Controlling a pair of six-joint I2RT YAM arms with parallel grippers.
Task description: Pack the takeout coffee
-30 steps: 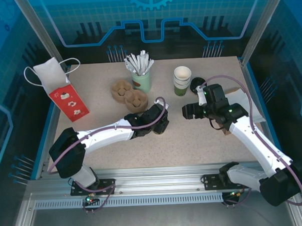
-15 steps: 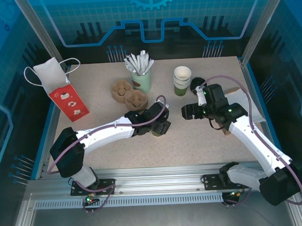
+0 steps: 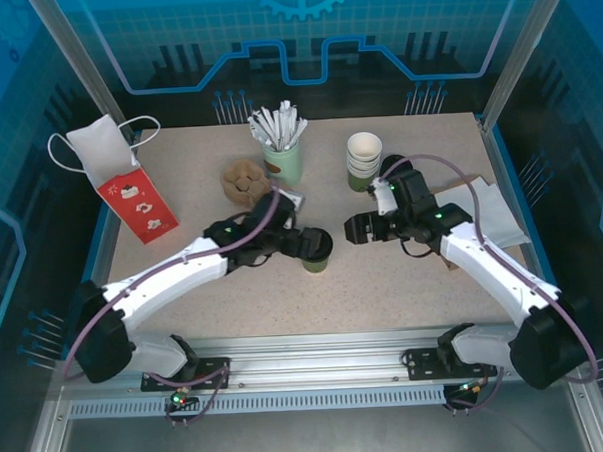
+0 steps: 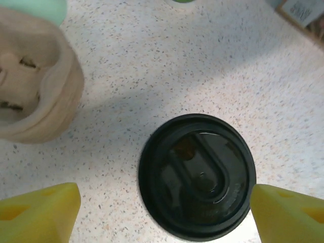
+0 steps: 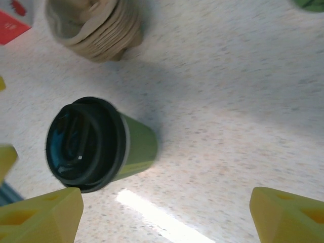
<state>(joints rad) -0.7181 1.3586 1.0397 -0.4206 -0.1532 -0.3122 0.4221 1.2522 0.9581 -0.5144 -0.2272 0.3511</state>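
The takeout coffee (image 3: 317, 249), a dark olive-green cup with a black lid, stands upright on the table between the two arms. In the left wrist view its lid (image 4: 197, 174) lies below and between the yellow fingertips (image 4: 40, 212), untouched. My left gripper (image 3: 298, 243) hovers open just left of the cup. To the cup's right, my right gripper (image 3: 351, 229) is open; in its wrist view the cup (image 5: 98, 144) sits beside the left fingertip (image 5: 40, 215), with bare table between the fingers.
A stack of tan pulp cup carriers (image 3: 244, 178) lies behind the left arm. A red gift bag (image 3: 130, 188) stands at the far left. The pale green cup of white sticks (image 3: 281, 147) and stacked lidless cups (image 3: 364, 161) are at the back. Napkins (image 3: 491, 213) lie right.
My left gripper opened, let go of the coffee and drew back to the left. The right gripper moved left toward the cup.
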